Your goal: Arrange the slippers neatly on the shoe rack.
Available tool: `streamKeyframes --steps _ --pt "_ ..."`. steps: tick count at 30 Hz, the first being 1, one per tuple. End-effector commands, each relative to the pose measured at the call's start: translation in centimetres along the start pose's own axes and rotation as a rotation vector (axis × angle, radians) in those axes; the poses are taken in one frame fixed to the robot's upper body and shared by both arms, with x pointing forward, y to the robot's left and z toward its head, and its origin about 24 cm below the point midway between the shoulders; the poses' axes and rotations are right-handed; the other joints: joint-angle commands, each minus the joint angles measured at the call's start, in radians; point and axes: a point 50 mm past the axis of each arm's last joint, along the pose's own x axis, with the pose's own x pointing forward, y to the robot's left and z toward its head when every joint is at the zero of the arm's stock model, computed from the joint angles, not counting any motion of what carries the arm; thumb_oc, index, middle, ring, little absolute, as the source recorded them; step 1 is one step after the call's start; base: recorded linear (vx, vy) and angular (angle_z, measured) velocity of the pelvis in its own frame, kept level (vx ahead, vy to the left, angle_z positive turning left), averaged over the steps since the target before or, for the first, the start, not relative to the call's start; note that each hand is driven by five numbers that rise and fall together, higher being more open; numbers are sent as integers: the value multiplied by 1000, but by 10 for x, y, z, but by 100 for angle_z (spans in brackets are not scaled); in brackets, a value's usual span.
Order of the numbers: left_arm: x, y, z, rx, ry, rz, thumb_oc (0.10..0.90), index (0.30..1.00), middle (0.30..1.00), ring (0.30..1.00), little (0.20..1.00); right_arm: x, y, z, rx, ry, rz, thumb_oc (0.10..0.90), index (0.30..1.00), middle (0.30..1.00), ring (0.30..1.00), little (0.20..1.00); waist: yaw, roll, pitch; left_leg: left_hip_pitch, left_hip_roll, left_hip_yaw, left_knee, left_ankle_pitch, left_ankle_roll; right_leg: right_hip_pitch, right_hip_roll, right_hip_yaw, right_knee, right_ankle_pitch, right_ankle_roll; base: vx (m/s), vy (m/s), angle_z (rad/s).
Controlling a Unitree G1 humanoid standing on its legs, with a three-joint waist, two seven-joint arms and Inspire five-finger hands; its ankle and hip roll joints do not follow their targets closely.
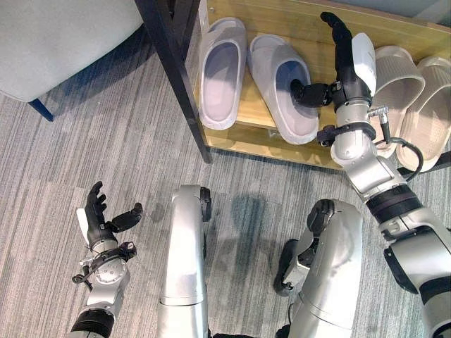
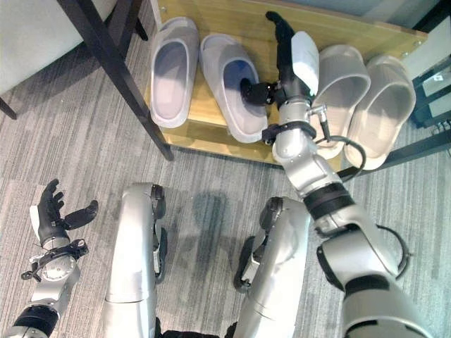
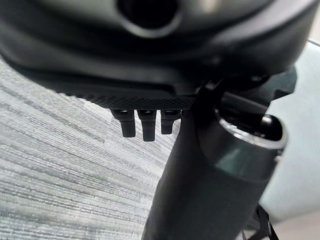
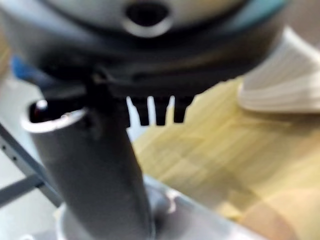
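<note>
Wooden shoe rack [image 1: 296,28], four slippers [image 1: 282,88], both hands' [image 1: 343,67] fingers [image 1: 95,201] spread, empty.

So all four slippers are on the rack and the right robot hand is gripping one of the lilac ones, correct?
Not gripping. In the left eye view the right robot hand is open above the rack, between the lilac slippers and the beige slippers, holding nothing. All four are on the rack.

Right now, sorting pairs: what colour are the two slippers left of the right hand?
Pale lilac slippers, clearest in left eye view.
</note>
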Motion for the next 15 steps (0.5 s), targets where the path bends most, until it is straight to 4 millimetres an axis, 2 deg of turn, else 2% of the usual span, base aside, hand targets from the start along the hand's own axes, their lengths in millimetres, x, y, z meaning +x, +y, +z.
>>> streamKeyframes --steps 1,15 --pt "7 16 26 22 -164 33 800 900 900 900 900 19 -54 54 55 -305 -192 800 900 900 900 900 41 10 -38 12 -43 -22 22 0 49 17 22 47 18 14 -84 0 0 0" --pt "1 10 24 37 -180 30 800 900 900 900 900 -12 -66 63 217 -420 -300 800 900 900 900 900 29 14 -38 12 -42 -15 23 4 50 17 23 45 22 10 -84 0 0 0"
